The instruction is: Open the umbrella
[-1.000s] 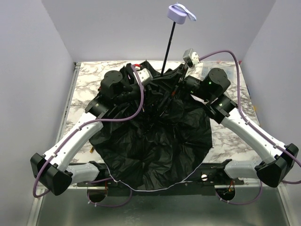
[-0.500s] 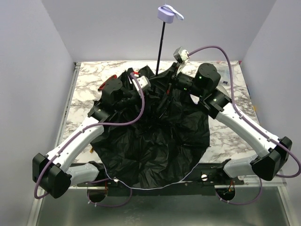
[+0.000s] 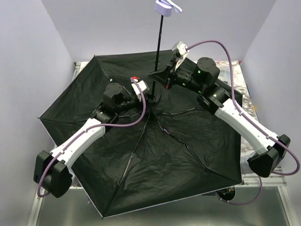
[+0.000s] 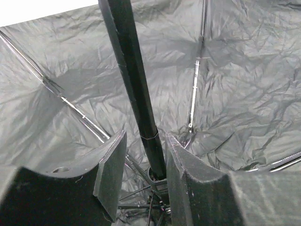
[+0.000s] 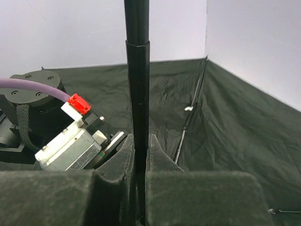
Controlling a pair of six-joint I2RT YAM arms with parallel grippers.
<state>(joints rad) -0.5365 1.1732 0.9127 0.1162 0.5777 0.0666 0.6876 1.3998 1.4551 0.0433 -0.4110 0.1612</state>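
Observation:
The umbrella [image 3: 164, 155] lies upside down on the table with its black lining and ribs [image 4: 195, 89] spread wide. Its thin black shaft [image 3: 160, 47] stands nearly upright, with the small lavender handle [image 3: 164, 6] at the top. My right gripper [image 3: 165, 78] is shut on the shaft [image 5: 137, 70] partway up, and its pads [image 5: 155, 150] press it from both sides. My left gripper [image 3: 149, 96] is low at the hub. Its jaws [image 4: 146, 135] stand open around the shaft [image 4: 131, 70], with a gap on the left side.
The canopy covers almost the whole table and overhangs its left and near edges. A strip of marble top [image 3: 238, 71] shows at the back right. Grey walls close in on three sides. The left wrist's camera housing [image 5: 70, 141] sits close beside my right fingers.
The canopy has sprung from a crumpled heap into a full spread. The shaft has swung more upright and the handle has shifted left. The right arm has followed, still clamped.

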